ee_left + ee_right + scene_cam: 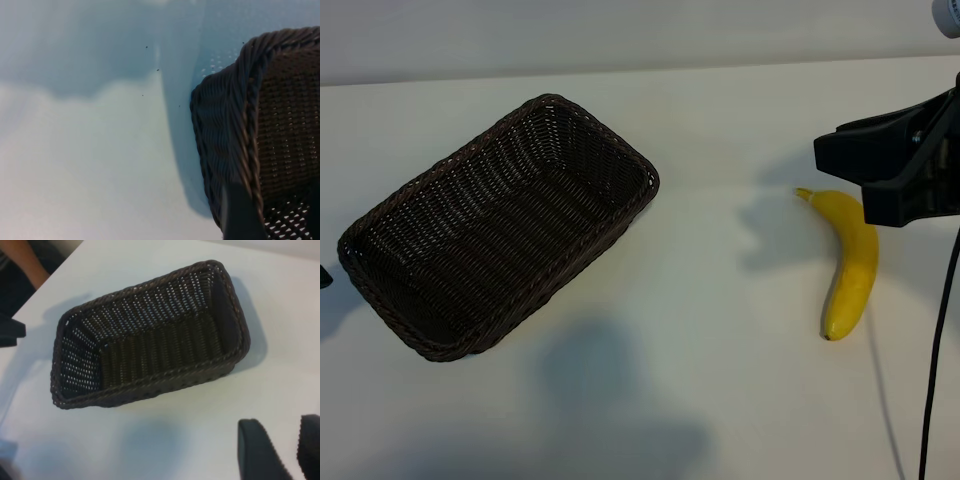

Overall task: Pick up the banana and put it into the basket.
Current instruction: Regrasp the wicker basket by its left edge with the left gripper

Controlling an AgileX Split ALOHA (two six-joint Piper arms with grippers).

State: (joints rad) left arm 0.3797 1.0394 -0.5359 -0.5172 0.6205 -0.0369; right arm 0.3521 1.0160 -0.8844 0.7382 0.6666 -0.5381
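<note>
The banana [853,262] lies on the white table at the right, with its stem pointing to the far side. My right gripper [860,178] hovers over the stem end, open, and nothing is between its fingers [260,452]. The banana does not show in the right wrist view. The dark brown wicker basket [575,108] stands empty and slanted at the left centre; it also fills the middle of the right wrist view, basket [150,390]. My left gripper [277,220] moves slowly, open, at the table's left edge, just off the corner of the basket [225,125].
A black cable [938,350] hangs from the right arm down to the front edge, right of the banana. A person's arm [22,260] shows beyond the table's far corner. White table [720,300] lies bare between basket and banana.
</note>
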